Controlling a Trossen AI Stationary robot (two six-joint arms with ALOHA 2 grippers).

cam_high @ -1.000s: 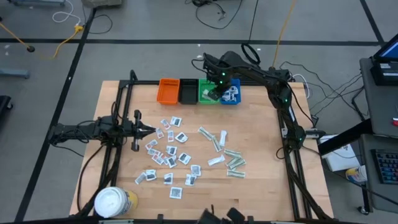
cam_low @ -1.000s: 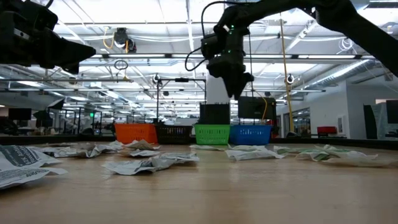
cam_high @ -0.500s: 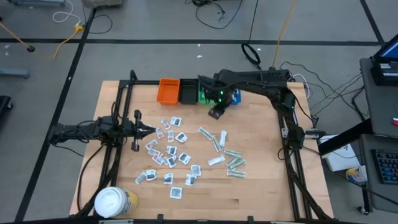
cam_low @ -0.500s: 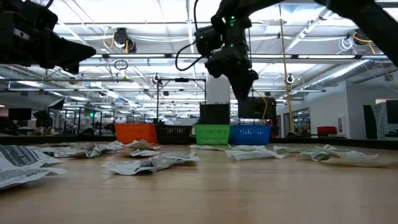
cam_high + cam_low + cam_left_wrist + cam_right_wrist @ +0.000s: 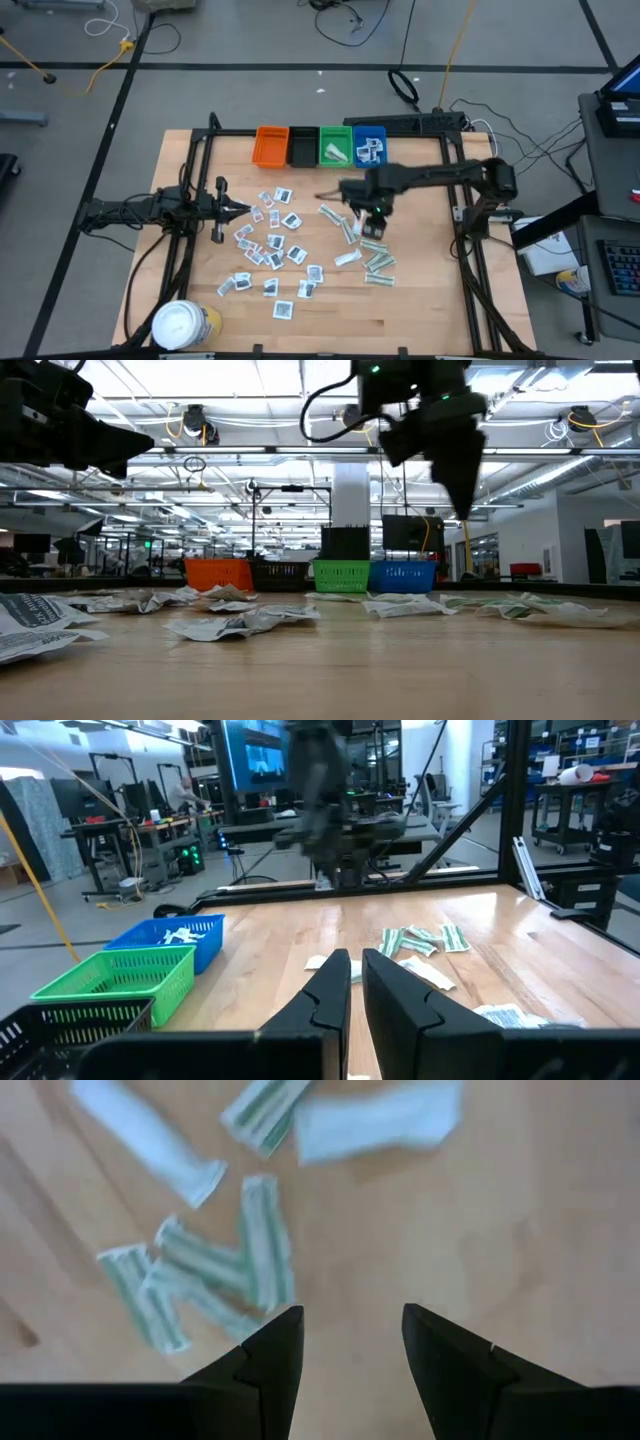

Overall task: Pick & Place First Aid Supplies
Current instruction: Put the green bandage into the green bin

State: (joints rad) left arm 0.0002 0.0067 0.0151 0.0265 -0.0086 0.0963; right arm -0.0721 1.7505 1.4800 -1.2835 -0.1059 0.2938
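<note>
right hand: the right hand (image 5: 372,217) hangs over the green-white strip wrappers (image 5: 375,258), fingers part open with nothing between them. In its own wrist view the fingertips (image 5: 270,1342) frame bare wood just beside the strips (image 5: 205,1275).
step in hand: looks like lining up for the next strip pick, so I'd say the trick is choosing one wrapper and not two.
how to do it well: the strips overlap in a loose fan, so aim for one at the edge of the bunch, jaws across its short width, and come straight down so it doesn't skate on the counter (image 5: 430,300).
white sachets: the white squarish sachets (image 5: 272,240) are scattered on the far side of the strips from the right arm, well apart from this hand.
left hand: the left hand (image 5: 243,209) waits at the sachets' edge, fingers nearly together, empty.
bins: the green bin (image 5: 335,146) and blue bin (image 5: 369,146) beyond the strips already hold a few packets.
</note>
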